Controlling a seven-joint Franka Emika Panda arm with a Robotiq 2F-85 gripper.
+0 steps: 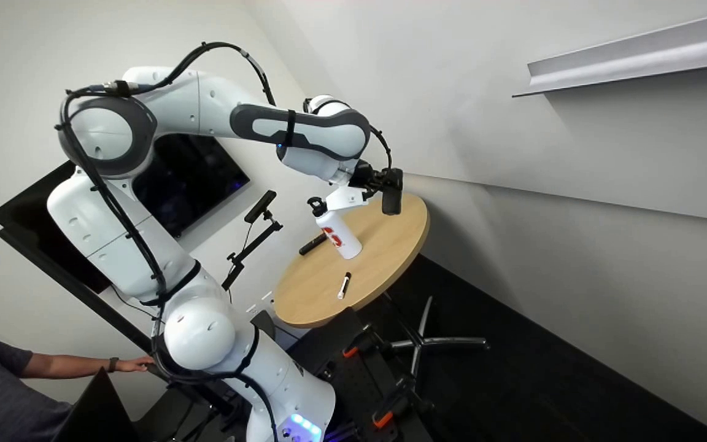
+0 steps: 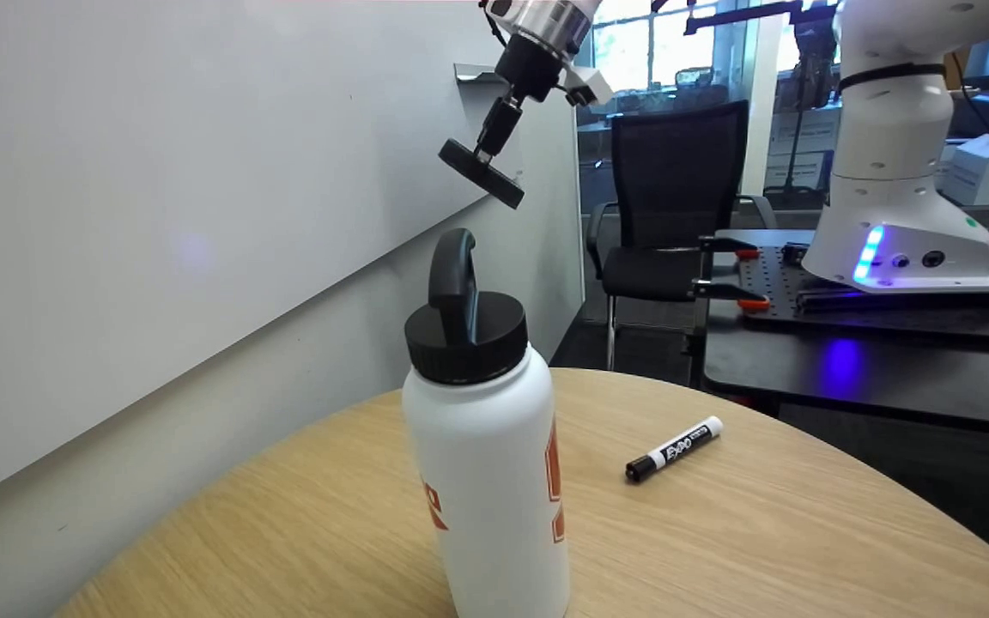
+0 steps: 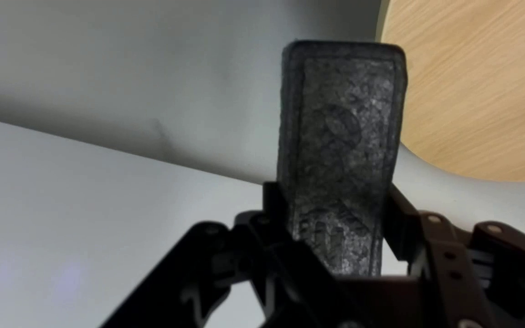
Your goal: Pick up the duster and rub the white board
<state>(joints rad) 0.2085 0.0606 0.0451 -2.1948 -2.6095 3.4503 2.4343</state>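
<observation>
High in the middle of an exterior view, the claw [image 2: 487,149] grips the duster [image 2: 481,175], tilted and seemingly clear of the white board [image 2: 168,189] at upper left. I'd square the duster flat to it, then rub lightly.

An office-style room equipped as a robotics lab: a large white board [image 2: 160,215] covers much of a wall [image 2: 314,369], a dry-erase marker [image 2: 679,451] lies on a round wooden table [image 2: 803,532] near it, and a mesh-backed armchair [image 2: 679,180] stands farther off, with bright windows [image 2: 621,56] beyond and, at far right, boxes [image 2: 982,176]. In an exterior view, a large dark screen [image 1: 197,178] appears at left against a pale wall [image 1: 16,80]. The lab side shows in a white robot arm [image 2: 898,197] standing over a perforated plate [image 2: 767,273], with orange-tipped clamps [image 2: 752,303] at the edge of a black worktop [image 2: 769,360].
</observation>
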